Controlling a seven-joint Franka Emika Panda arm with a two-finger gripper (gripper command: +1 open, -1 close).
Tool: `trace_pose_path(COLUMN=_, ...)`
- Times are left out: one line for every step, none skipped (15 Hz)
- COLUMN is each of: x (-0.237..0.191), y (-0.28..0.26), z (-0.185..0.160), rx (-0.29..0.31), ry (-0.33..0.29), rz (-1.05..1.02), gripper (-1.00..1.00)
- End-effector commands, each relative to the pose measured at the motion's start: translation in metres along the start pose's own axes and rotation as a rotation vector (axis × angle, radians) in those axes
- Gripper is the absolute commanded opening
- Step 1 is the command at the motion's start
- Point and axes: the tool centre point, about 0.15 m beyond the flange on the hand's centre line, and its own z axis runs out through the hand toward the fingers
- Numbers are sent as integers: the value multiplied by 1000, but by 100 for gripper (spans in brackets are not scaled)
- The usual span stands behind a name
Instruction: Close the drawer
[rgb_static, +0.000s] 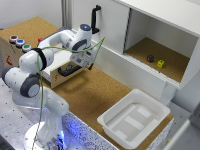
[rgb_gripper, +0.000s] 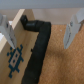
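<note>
Now my gripper (rgb_gripper: 41, 30) hovering over the handle (rgb_gripper: 36, 50), fingers (rgb_gripper: 75, 25) spread wide, gripping nothing, drawer (rgb_static: 62, 71) pulled out of the box (rgb_static: 25, 37), tub (rgb_static: 134, 119) well apart.

exterior: high, wide, looking down over arm and cork counter | wrist: close, looking down | shared: drawer (rgb_static: 62, 70) (rgb_gripper: 22, 55)

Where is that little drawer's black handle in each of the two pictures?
Exterior view: the handle sits on the open drawer front, just below the gripper, at the exterior view's left of centre.
Wrist view: the handle is the curved black bar running through the middle of the picture, between the two fingers.
Shared landmark: the cork surface beside the drawer, seen in both.
</note>
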Motion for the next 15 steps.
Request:
trace_pose_path(x=-11, y=-19, z=49, rx=14, ry=5, rz=98, gripper=100)
trace_pose_path(x=-13, y=-16, z=51, rx=19, ry=24, rz=131, gripper=100)
trace_pose_path(x=-14, y=-13, z=53, rx=14, ry=46, rz=160, gripper=100)
trace_pose_path(x=-14, y=-11, z=55, rx=19, ry=63, rz=184, gripper=100)
trace_pose_path(x=-14, y=-11, z=58, rx=29, ry=66, rz=197, gripper=100)
trace_pose_path(x=-14, y=-11, z=62, rx=37, ry=72, rz=215, gripper=100)
trace_pose_path(x=-13, y=-10, z=66, rx=40, ry=75, rz=227, gripper=100)
trace_pose_path(x=-11, y=-10, z=68, rx=41, ry=80, rz=235, gripper=100)
trace_pose_path(x=-9, y=-10, z=69, rx=34, ry=87, rz=237, gripper=100)
trace_pose_path(x=-7, y=-9, z=69, rx=34, ry=96, rz=245, gripper=100)
trace_pose_path(x=-4, y=-8, z=70, rx=29, ry=94, rz=240, gripper=100)
trace_pose_path(x=-2, y=-9, z=71, rx=31, ry=93, rz=231, gripper=100)
trace_pose_path(x=0, y=-9, z=71, rx=16, ry=95, rz=222, gripper=-100)
trace_pose_path(x=1, y=-10, z=70, rx=13, ry=97, rz=219, gripper=-100)
trace_pose_path(x=3, y=-11, z=68, rx=-1, ry=102, rz=211, gripper=-100)
